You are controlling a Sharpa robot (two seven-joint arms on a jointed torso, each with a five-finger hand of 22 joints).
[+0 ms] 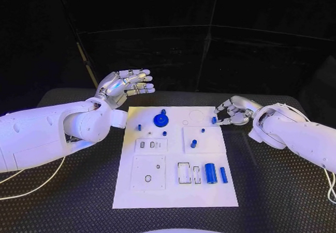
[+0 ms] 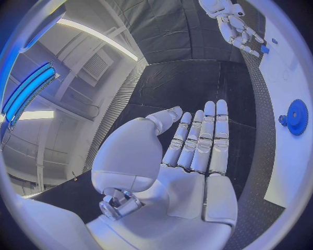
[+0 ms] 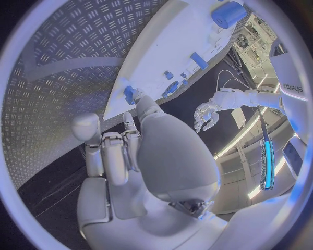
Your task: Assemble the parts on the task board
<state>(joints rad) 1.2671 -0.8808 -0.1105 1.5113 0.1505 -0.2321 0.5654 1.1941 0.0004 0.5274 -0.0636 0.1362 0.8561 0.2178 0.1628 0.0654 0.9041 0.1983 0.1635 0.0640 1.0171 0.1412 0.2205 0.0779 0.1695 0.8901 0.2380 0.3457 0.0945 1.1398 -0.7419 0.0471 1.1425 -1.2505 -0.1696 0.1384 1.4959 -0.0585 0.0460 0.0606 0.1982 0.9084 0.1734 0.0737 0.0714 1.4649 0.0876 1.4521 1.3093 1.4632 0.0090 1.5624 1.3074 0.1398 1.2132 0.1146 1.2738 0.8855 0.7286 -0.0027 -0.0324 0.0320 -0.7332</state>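
While the left hand (image 1: pixel 127 85) hung above the table (image 1: pixel 75 195) off the board's (image 1: pixel 172 197) far-left corner, it held nothing: fingers (image 2: pixel 203 138) straight, side by side, thumb apart, palm open in the left wrist view. It touched neither board nor table.

R. hand (image 1: pixel 232 113) sat at the board's far-right corner, fingers curled down, tips open around a small blue part (image 1: pixel 213 119) right at the board edge. Right wrist view showed the same: fingertip by the blue piece at the board's corner.

On the board, far end, centre: blue gear (image 1: pixel 161 119) w/ a knob on top, flat on the plate. Just beside it, near side, a few small blue pegs (image 1: pixel 165 132); one more by the left edge (image 1: pixel 138 127). Mid-right, a blue peg (image 1: pixel 194 143) stood in a square inset; another small one (image 1: pixel 202 131) beyond it. Near-right: a fat blue cylinder (image 1: pixel 209 172) and a thin blue rod (image 1: pixel 223 175) lay side by side, apart, lengthwise, next to two rectangular slots (image 1: pixel 184 172). Left side had two inset plates, the nearer (image 1: pixel 148 172) w/ an oval hole, the farther (image 1: pixel 151 145) w/ small slots.

Cable (image 1: pixel 31 185) trailed over the table under the left arm.
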